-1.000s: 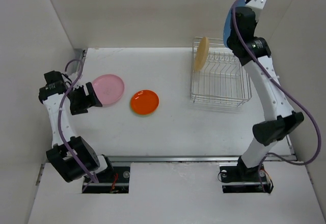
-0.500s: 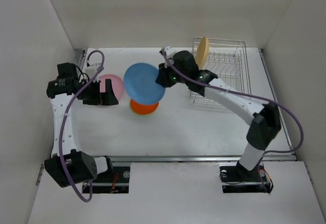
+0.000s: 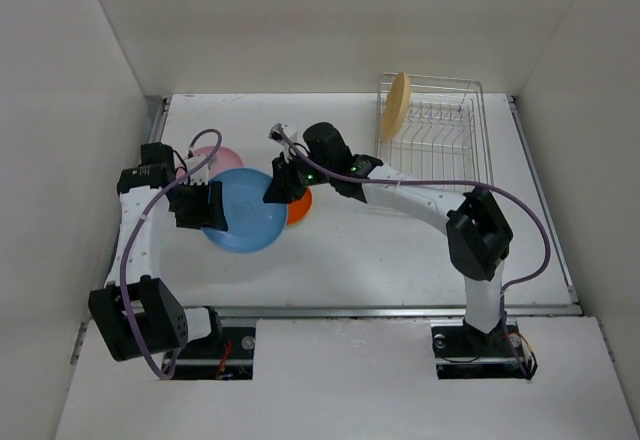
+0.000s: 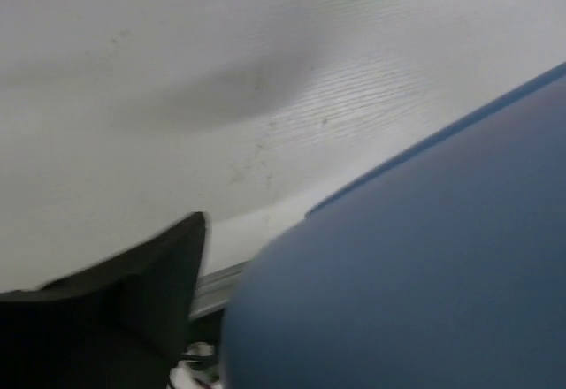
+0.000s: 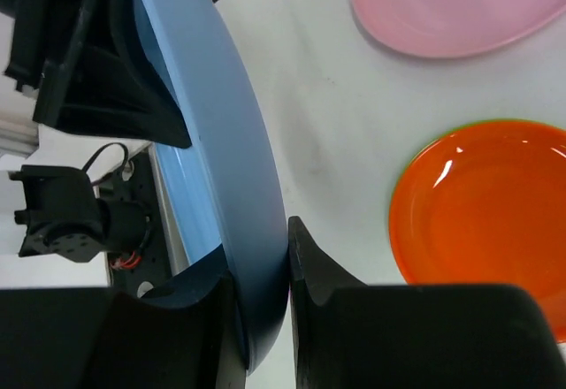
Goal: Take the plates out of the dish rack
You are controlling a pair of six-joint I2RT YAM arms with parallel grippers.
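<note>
A blue plate hangs just above the table's left middle, tilted. My right gripper is shut on its right rim; in the right wrist view both jaws pinch the blue rim. My left gripper is at the plate's left rim, jaws open astride it. In the left wrist view one finger stands apart from the blue plate. An orange-red plate and a pink plate lie flat on the table. A cream-yellow plate stands upright in the dish rack.
The silver rack stands at the back right, close to the right wall. White walls close in the table on three sides. A lime green edge shows under the orange-red plate. The pink plate lies to the left of it.
My right arm swung the blue plate from high above the rack down and left to the table's left middle. My left gripper came forward from the pink plate to the blue plate's left rim.
</note>
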